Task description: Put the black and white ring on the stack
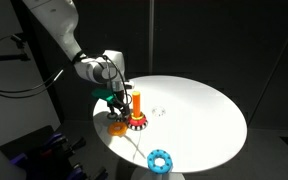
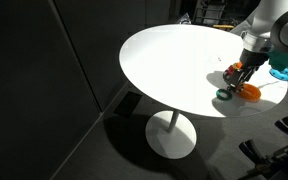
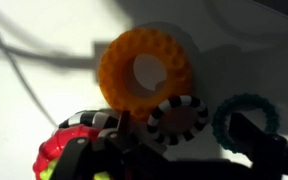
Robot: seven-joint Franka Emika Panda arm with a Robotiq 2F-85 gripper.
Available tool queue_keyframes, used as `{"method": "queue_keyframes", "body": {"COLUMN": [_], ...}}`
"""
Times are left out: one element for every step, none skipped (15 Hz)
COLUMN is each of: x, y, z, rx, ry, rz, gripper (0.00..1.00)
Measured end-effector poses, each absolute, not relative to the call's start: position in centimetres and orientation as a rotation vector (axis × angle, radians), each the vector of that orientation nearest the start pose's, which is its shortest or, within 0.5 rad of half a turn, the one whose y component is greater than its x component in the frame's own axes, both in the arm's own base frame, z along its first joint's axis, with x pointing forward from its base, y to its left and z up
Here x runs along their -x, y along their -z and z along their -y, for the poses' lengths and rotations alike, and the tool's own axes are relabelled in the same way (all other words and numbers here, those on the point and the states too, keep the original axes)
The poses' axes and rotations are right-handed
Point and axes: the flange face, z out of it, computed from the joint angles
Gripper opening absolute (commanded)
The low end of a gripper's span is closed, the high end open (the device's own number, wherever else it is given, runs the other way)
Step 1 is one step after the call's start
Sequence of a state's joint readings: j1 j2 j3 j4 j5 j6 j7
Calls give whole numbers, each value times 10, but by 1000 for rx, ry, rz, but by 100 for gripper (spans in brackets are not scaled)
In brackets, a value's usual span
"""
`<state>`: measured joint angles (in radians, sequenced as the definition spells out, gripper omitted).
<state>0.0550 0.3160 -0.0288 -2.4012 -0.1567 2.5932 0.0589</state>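
Striped toothed ring (image 3: 179,118), bumpy orange ring (image 3: 144,68)

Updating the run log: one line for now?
gripper: low by stack | black and white ring: unstacked, beside orange ring | grip: unclear

On my wrist view I see a bumpy orange ring (image 3: 144,72). At its 5 o'clock lies the striped ring (image 3: 178,120), banded black and white, and at that one's 3 o'clock a dark teal ring (image 3: 246,118). The stack (image 3: 64,150) is red with black-and-white checked edging and its peg (image 1: 138,102) is orange. The table (image 1: 199,110) is white and the blue ring (image 1: 160,160) is bright.
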Motion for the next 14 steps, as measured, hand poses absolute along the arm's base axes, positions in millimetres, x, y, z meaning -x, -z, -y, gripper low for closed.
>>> {"method": "queue_keyframes", "body": {"x": [-484, -483, -483, -483, -483, -483, -483, -483, -484, -484, -484, -485, -487, -488], "y": [-173, -172, -170, -169, -168, -166, -166, -165, -164, -164, -164, -164, -165, -166], "z": [-15, -15, -15, -15, -15, -15, -15, -16, -16, -16, -17, -17, -16, -15], "rx": [3218, 3218, 3218, 3218, 3218, 3217, 3217, 3217, 3217, 3217, 3217, 3218, 3219, 3221], "ry": [-199, -203, -206, -209, -211, -214, -216, -217, -218, -219, -219, -217, -210, -205], "rz": [172, 172, 172, 172, 173, 173, 174, 176, 178, 179, 181, 182, 180, 178], "gripper": [100, 100, 100, 100, 100, 100, 100, 90, 77, 66, 58, 49, 42, 36]}}
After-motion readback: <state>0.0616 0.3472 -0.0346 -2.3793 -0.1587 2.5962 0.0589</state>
